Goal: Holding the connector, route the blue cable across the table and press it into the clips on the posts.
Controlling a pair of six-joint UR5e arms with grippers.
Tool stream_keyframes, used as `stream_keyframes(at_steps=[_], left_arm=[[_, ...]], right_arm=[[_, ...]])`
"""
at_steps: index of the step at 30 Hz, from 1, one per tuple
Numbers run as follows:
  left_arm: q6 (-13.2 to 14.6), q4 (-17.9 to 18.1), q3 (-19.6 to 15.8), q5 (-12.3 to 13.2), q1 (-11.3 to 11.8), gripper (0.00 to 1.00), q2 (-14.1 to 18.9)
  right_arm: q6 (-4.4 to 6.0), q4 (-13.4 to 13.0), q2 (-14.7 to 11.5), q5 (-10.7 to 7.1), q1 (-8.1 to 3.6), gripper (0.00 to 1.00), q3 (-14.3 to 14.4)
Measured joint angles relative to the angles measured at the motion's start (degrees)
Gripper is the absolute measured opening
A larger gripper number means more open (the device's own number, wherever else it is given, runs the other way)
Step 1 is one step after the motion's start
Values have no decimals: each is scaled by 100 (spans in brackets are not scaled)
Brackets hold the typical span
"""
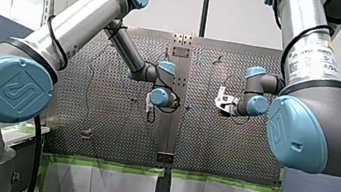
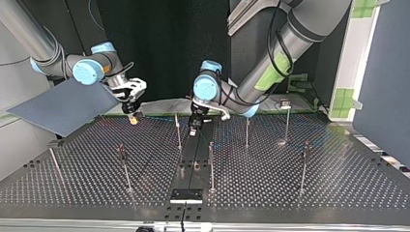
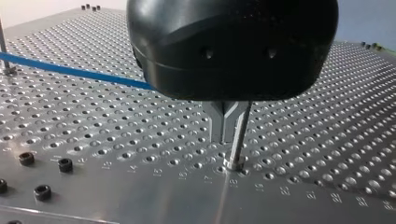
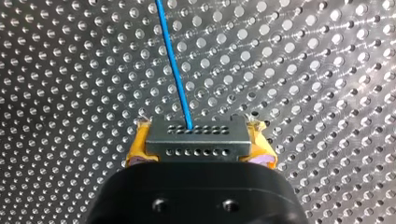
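Observation:
My right gripper (image 4: 198, 156) is shut on a small grey connector (image 4: 196, 137), with yellow pads (image 4: 135, 151) on either side of it. The blue cable (image 4: 175, 65) leaves the connector and runs ahead over the perforated table (image 4: 70, 93). In the top view my right gripper (image 2: 131, 114) hangs low at the back left. My left gripper (image 3: 224, 135) has its metal fingers shut, tips just above the plate beside a thin post (image 3: 238, 140). The blue cable (image 3: 70, 71) passes behind its black housing, and I cannot see whether the fingers hold it. In the top view my left gripper (image 2: 194, 126) is near the middle.
Several thin posts stand on the table, among them one (image 2: 178, 130) beside my left gripper, one (image 2: 211, 164) nearer the front and one (image 2: 287, 121) at the back right. A black block (image 2: 186, 195) sits at the front edge. A grey board (image 2: 63, 106) leans at the top view's left.

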Motion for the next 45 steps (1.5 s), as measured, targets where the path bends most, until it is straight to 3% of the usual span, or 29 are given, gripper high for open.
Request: stream_keyframes(at_steps=[2, 3, 4, 5, 6, 7, 8, 9, 10, 20, 29, 39, 45], left_arm=[[40, -43, 0, -11, 5, 18, 1], [65, -78, 1, -15, 7, 38, 0], [87, -103, 1, -18, 7, 38, 1], [111, -131, 2, -22, 7, 50, 1], [150, -174, 1, -37, 4, 50, 0], [185, -213, 1, -58, -3, 63, 1], [223, -255, 1, -86, -11, 85, 0], [280, -312, 1, -133, -25, 85, 0], [323, -354, 1, -170, -37, 100, 1], [723, -798, 2, -579, -181, 100, 82], [478, -1251, -5, -688, -559, 100, 344], [384, -1724, -4, -1167, -1095, 100, 367], [265, -1658, -5, -1446, -1354, 100, 368]], right_arm=[[0, 0, 0, -4, -7, 0, -1], [0, 0, 0, -5, -8, 0, -1], [-2, 0, 0, -6, -10, 0, -1], [-3, 0, 0, -7, -10, 0, -2], [-3, 0, 1, -7, -10, 0, -2], [-2, 0, 2, -6, -12, 0, -2], [-2, 0, 2, -7, -15, 0, -2], [-1, 2, 3, -7, -19, 0, -2], [-1, 3, 3, -8, -22, 0, -3], [16, 31, 10, -16, -108, 0, -2], [35, 172, 10, -16, -210, 0, -3], [28, 251, 3, -17, -298, 0, -2], [31, 253, -4, -17, -333, 0, -2]])
